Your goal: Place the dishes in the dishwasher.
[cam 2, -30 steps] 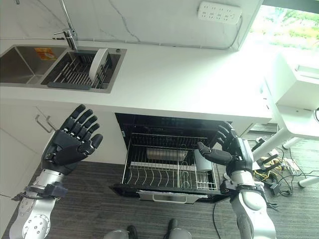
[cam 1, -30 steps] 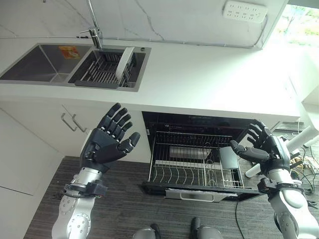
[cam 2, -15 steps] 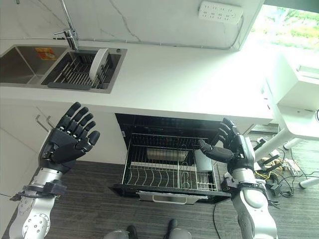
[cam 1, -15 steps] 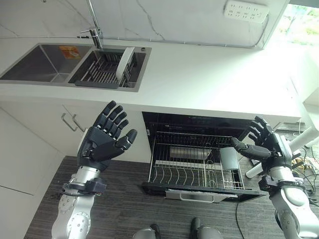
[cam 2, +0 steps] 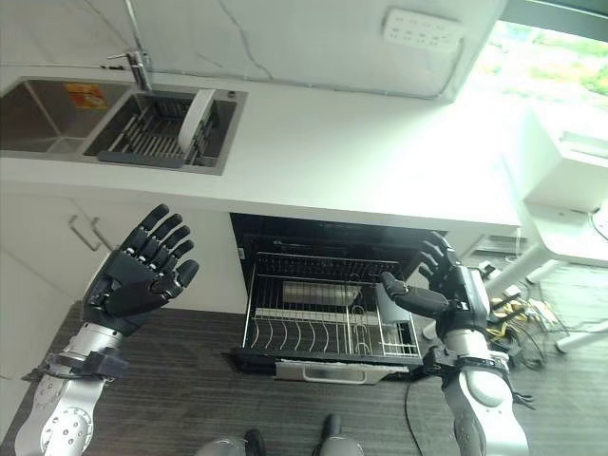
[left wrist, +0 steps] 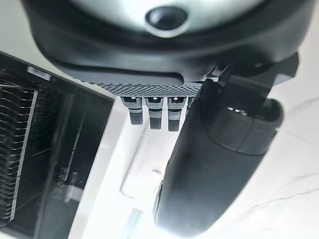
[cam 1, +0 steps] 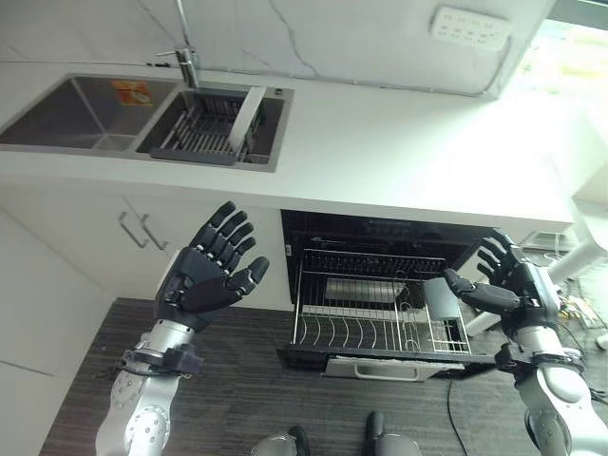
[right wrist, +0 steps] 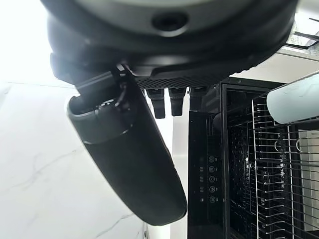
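A white plate (cam 1: 246,118) stands on edge in the dark drying rack (cam 1: 204,128) inside the right sink basin. Below the counter the dishwasher (cam 1: 380,247) is open, its wire rack (cam 1: 380,328) pulled out with a grey cutlery holder (cam 1: 443,302) at its right. My left hand (cam 1: 204,275) is raised in front of the cabinet, left of the dishwasher, fingers spread and holding nothing. My right hand (cam 1: 508,288) hovers open at the rack's right side, beside the cutlery holder.
The white countertop (cam 1: 408,152) runs right of the double sink (cam 1: 85,109), with a tap (cam 1: 188,59) behind it. A power strip (cam 1: 470,27) hangs on the marble wall. Cabinet handles (cam 1: 142,231) sit left of the dishwasher. Dark wood floor (cam 1: 237,408) lies below.
The camera has shifted, so the whole scene sits slightly differently. My right hand has moved sideways a little beside the rack. My left hand stays raised and open.
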